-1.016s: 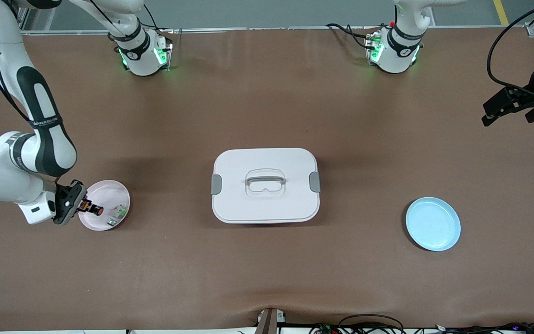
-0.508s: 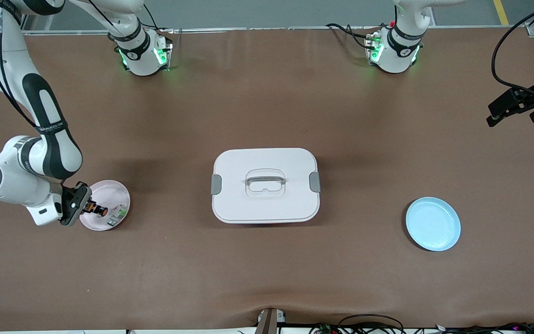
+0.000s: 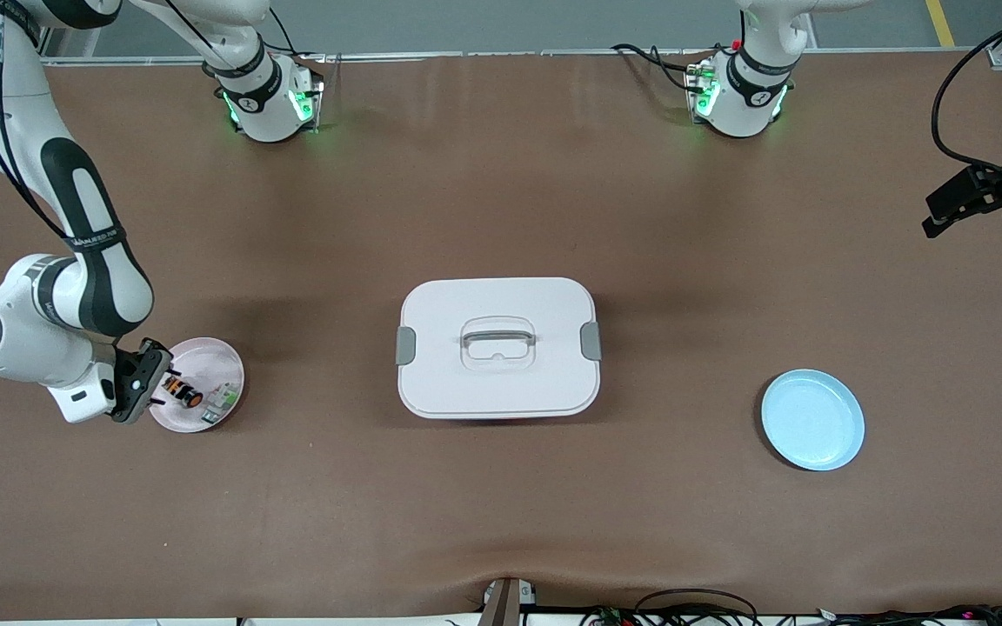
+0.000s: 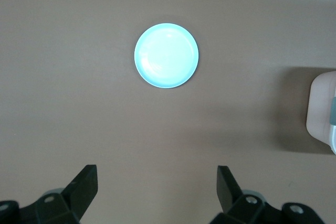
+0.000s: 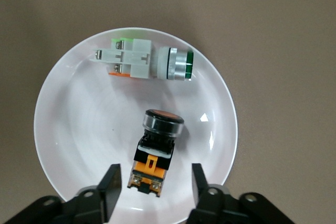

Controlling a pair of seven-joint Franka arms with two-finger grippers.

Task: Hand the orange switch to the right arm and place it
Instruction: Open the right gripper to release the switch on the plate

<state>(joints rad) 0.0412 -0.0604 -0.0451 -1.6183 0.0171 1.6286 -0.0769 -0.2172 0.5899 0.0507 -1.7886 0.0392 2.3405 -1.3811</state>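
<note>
The orange switch (image 3: 181, 392) (image 5: 155, 153) lies on its side on a small pink plate (image 3: 216, 363) (image 5: 79, 129) at the right arm's end of the table, black knob pointing away from the gripper. My right gripper (image 3: 153, 388) (image 5: 154, 178) is low over the plate's rim and open. Its fingers stand on either side of the switch's orange end, with a gap on each side. My left gripper (image 3: 972, 219) (image 4: 157, 182) hangs open and holds nothing, high over the left arm's end of the table.
A white-and-green part (image 3: 221, 401) (image 5: 142, 61) lies on the same pink plate beside the switch. A white lidded box (image 3: 498, 348) (image 4: 323, 108) sits mid-table. A light blue plate (image 3: 812, 419) (image 4: 166, 55) lies toward the left arm's end.
My right gripper has opened and let go of the orange switch, which now rests on the pink plate. The left gripper has drifted outward toward the table's edge.
</note>
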